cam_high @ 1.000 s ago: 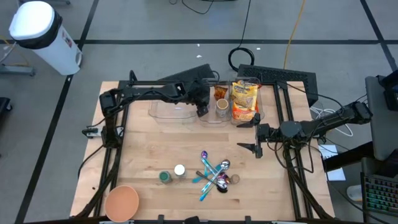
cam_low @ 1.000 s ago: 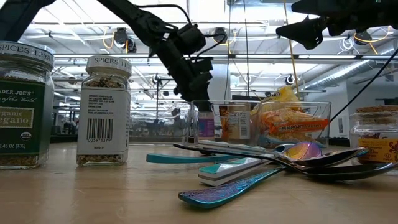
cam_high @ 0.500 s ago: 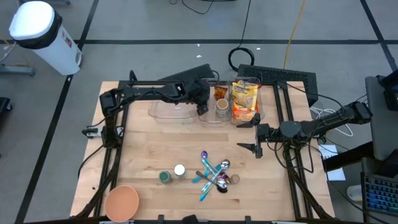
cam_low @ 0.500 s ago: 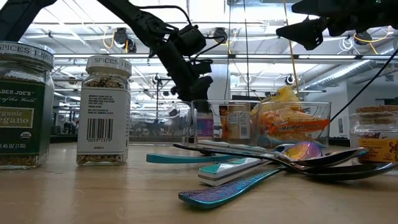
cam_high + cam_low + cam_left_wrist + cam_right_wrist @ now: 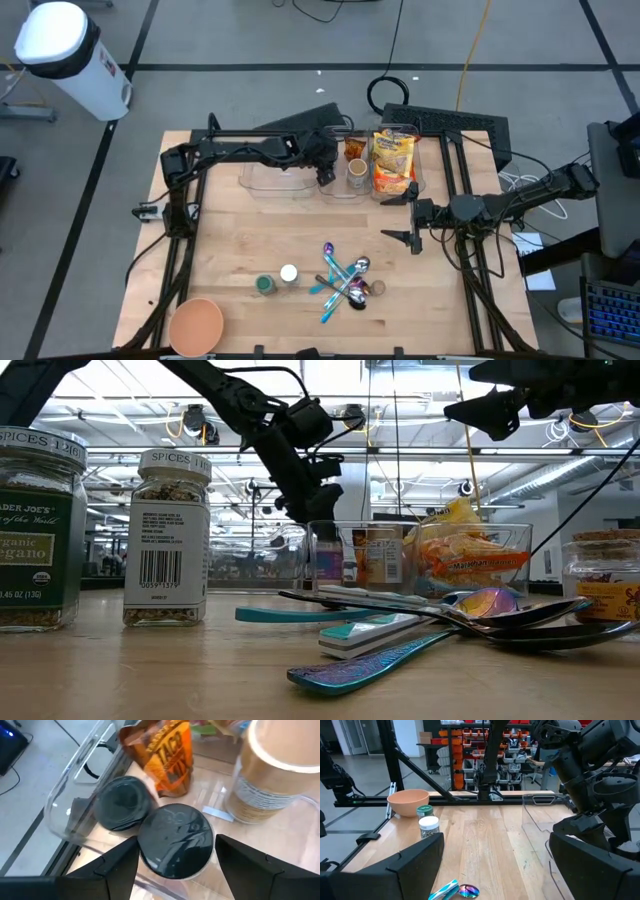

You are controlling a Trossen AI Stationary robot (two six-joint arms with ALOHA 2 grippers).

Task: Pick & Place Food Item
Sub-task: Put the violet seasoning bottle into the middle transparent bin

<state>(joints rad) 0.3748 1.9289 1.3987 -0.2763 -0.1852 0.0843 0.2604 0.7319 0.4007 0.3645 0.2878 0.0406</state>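
Note:
Three clear bins stand at the table's far edge. The middle bin [image 5: 340, 190] holds two black-lidded jars [image 5: 175, 840] [image 5: 122, 802], an orange taco bag [image 5: 167, 755] and a beige-lidded jar [image 5: 272, 775]. My left gripper [image 5: 325, 176] slants down into this bin, open. One finger stands on either side of the nearer black lid, with a gap showing at each side. The right bin holds a yellow bag [image 5: 393, 160]. My right gripper [image 5: 402, 216] hovers open over the table's right part, with nothing between its fingers.
Near the front edge stand two spice jars [image 5: 265, 285] [image 5: 289, 273], a heap of coloured spoons [image 5: 345, 280] and a small jar [image 5: 377, 288]. A pink bowl [image 5: 195, 325] sits at the front left corner. The left clear bin [image 5: 275, 180] lies under my left arm.
My left gripper has turned a little at the wrist above the middle bin. In the low view its fingers stand somewhat wider apart than a second ago. The jars and bags in the bins have kept their places.

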